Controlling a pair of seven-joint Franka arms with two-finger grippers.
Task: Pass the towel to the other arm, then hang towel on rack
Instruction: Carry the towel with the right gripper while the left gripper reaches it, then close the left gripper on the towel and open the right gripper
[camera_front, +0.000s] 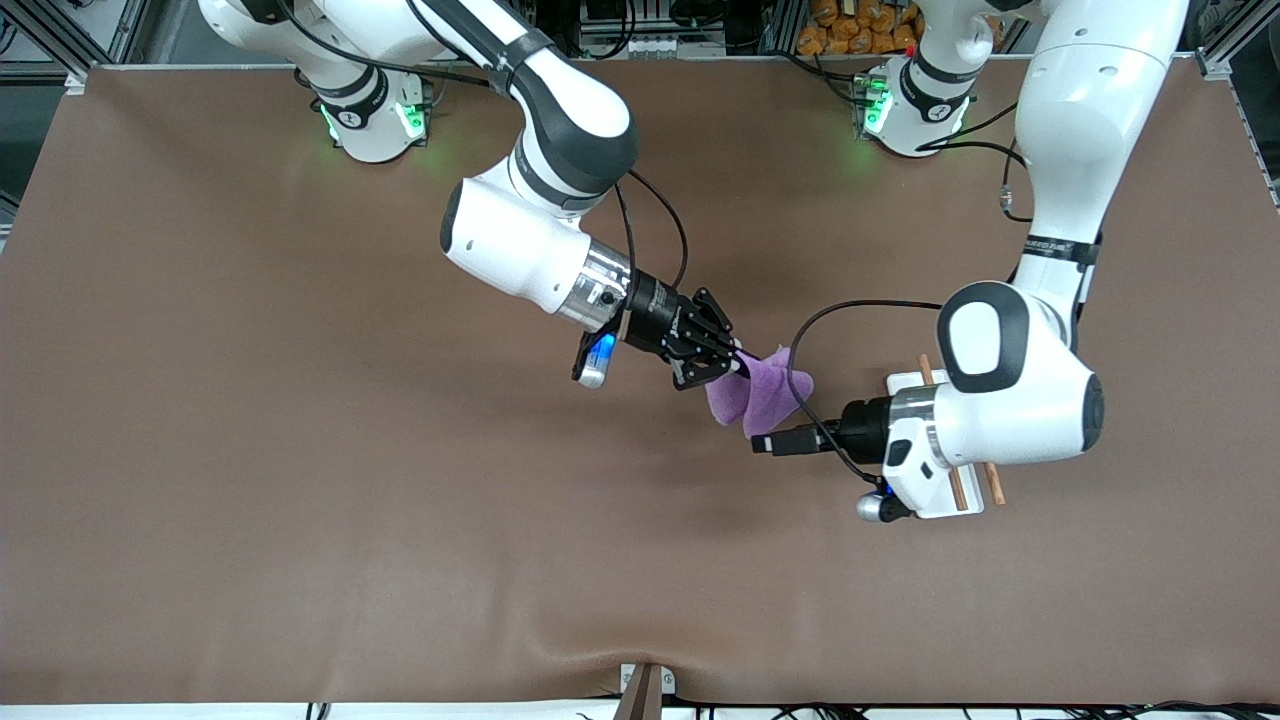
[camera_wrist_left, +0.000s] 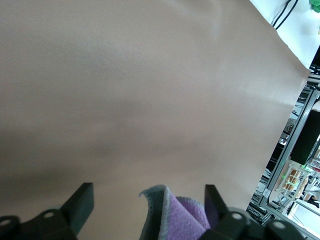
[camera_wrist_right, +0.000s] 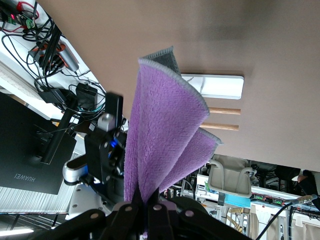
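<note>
You have one purple towel (camera_front: 758, 397), pinched by the right gripper (camera_front: 738, 361); the left gripper (camera_front: 768, 443) stands released beside it, over one rack (camera_front: 905, 383) with two rods.

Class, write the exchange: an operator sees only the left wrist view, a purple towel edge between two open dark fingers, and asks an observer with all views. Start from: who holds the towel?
Observer: The right tool is shut on the towel, over the table.
Operator: Where is the rack?
Observer: The rack stands partly under the left arm's wrist, toward that arm's end of the table.
Operator: And my tool?
Observer: The left tool sits between towel and rack.
</note>
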